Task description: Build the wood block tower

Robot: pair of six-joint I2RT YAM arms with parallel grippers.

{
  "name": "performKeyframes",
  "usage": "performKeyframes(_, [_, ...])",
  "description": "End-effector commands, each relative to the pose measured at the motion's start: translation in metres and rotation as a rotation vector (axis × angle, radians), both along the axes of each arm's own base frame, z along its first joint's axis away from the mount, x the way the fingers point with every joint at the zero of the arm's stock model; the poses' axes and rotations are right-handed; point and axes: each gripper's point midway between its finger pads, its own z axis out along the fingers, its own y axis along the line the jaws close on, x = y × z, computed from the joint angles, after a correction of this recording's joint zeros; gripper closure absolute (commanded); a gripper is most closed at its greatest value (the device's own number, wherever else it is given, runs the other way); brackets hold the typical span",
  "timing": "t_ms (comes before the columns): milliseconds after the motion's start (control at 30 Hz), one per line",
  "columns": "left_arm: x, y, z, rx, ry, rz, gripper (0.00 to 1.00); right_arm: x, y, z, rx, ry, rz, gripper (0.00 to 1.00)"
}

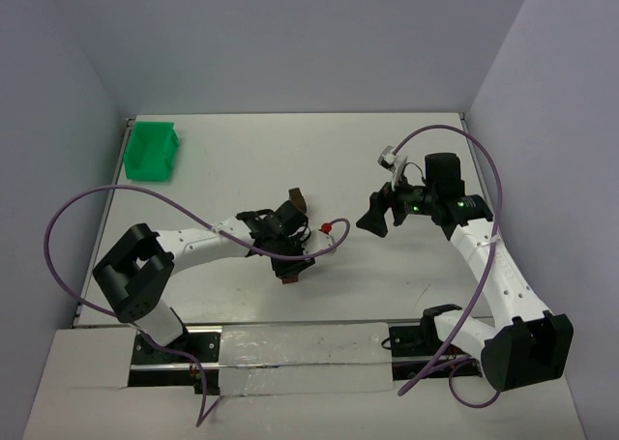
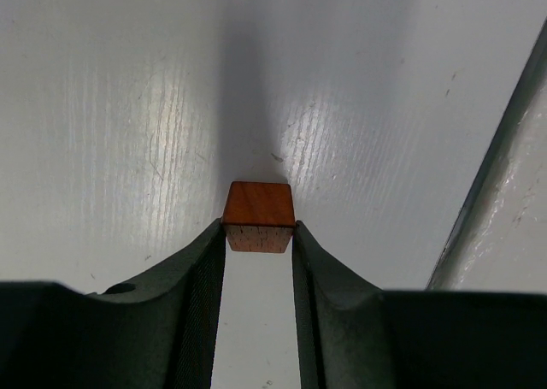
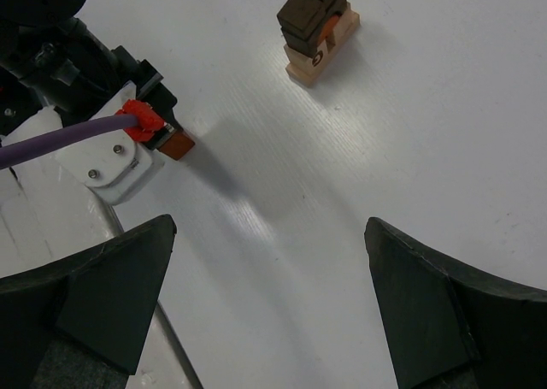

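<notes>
Green tray (image 1: 152,152) in far-left corner of worktop (image 1: 387,285), well apart from everything else. Left hand (image 2: 259,235) clenched on reddish-brown block (image 2: 259,205): block sits between fingertips, both inner faces touching its sides, far end poking past tips. Cannot tell whether block rests on worktop or hangs above it. Tower (image 3: 316,21) stands near left hand: light tan base, dark brown blocks stacked on top, upright. Right hand (image 3: 269,295) released, jaws wide apart, nothing between; tower well apart from it.
</notes>
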Motion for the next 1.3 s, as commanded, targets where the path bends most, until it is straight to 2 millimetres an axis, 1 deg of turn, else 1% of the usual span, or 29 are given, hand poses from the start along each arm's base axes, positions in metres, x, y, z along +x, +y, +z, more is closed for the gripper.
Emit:
performKeyframes(0, [-0.004,-0.018,0.025,-0.124,-0.015,-0.051,0.85,0.006,0.003,0.009,0.028,-0.039,0.010,0.01])
performKeyframes(67, [-0.007,-0.019,0.036,-0.170,-0.013,-0.045,0.96,0.007,0.005,0.012,0.049,-0.030,0.001,0.02])
performKeyframes(100, [-0.008,-0.021,0.044,-0.197,-0.016,-0.050,0.96,0.007,0.005,0.014,0.052,-0.036,0.001,0.03])
performKeyframes(133, [-0.007,-0.023,0.060,-0.253,-0.004,-0.013,0.99,0.008,0.006,0.018,0.074,-0.027,-0.019,0.04])
performKeyframes(200, [-0.008,-0.029,0.095,-0.384,0.037,0.013,1.00,0.011,0.008,0.027,0.106,-0.031,-0.053,0.06])
performKeyframes(267, [-0.004,-0.030,0.147,-0.543,0.046,0.046,1.00,0.019,0.010,0.039,0.159,-0.013,-0.112,0.08])
performKeyframes(300, [-0.003,-0.026,0.157,-0.581,0.086,0.078,1.00,0.022,0.011,0.042,0.174,0.003,-0.132,0.09])
performKeyframes(333, [0.014,-0.015,0.181,-0.662,0.155,0.201,1.00,0.026,0.014,0.049,0.204,0.030,-0.161,0.10])
performKeyframes(367, [0.020,-0.009,0.197,-0.718,0.193,0.251,1.00,0.027,0.017,0.052,0.225,0.055,-0.166,0.11])
performKeyframes(400, [0.026,-0.004,0.219,-0.798,0.168,0.263,1.00,0.027,0.020,0.057,0.246,0.063,-0.159,0.11])
performKeyframes(433, [0.030,0.002,0.227,-0.831,0.184,0.301,1.00,0.026,0.023,0.063,0.272,0.063,-0.153,0.12])
performKeyframes(467, [0.040,0.014,0.245,-0.901,0.176,0.367,1.00,0.027,0.028,0.073,0.319,0.066,-0.145,0.12])
performKeyframes(500, [0.048,0.027,0.272,-0.995,0.137,0.418,1.00,0.028,0.034,0.083,0.370,0.074,-0.129,0.13])
performKeyframes(533, [0.048,0.034,0.288,-1.047,0.098,0.428,1.00,0.027,0.039,0.091,0.400,0.084,-0.099,0.13])
performKeyframes(567, [0.052,0.039,0.308,-1.109,0.047,0.431,1.00,0.029,0.042,0.102,0.430,0.084,-0.086,0.13])
performKeyframes(633, [0.053,0.044,0.333,-1.175,0.032,0.453,1.00,0.030,0.057,0.127,0.517,0.144,-0.052,0.14])
performKeyframes(733, [0.050,0.049,0.353,-1.247,0.049,0.455,1.00,0.025,0.090,0.154,0.556,0.171,0.038,0.17])
performKeyframes(767, [0.050,0.052,0.361,-1.283,0.055,0.456,1.00,0.022,0.102,0.158,0.557,0.187,0.069,0.18])
performKeyframes(800, [0.048,0.054,0.367,-1.306,0.062,0.453,1.00,0.020,0.109,0.164,0.561,0.191,0.091,0.18])
performKeyframes(867, [0.047,0.059,0.373,-1.348,0.094,0.456,1.00,0.015,0.125,0.187,0.602,0.176,0.155,0.20])
performKeyframes(900, [0.046,0.062,0.381,-1.380,0.117,0.457,1.00,0.012,0.134,0.195,0.625,0.173,0.196,0.21])
performKeyframes(1000, [0.048,0.069,0.386,-1.428,0.175,0.480,1.00,0.005,0.150,0.213,0.679,0.212,0.264,0.22])
performKeyframes(1100, [0.052,0.076,0.389,-1.470,0.258,0.514,1.00,-0.001,0.162,0.224,0.690,0.197,0.316,0.23])
performKeyframes(1133, [0.053,0.076,0.389,-1.476,0.261,0.515,1.00,-0.002,0.167,0.226,0.690,0.195,0.330,0.23])
performKeyframes(1167, [0.053,0.077,0.389,-1.482,0.264,0.516,1.00,-0.003,0.171,0.227,0.689,0.195,0.341,0.23])
performKeyframes(1267, [0.054,0.078,0.391,-1.493,0.254,0.515,1.00,0.000,0.182,0.220,0.673,0.212,0.339,0.23])
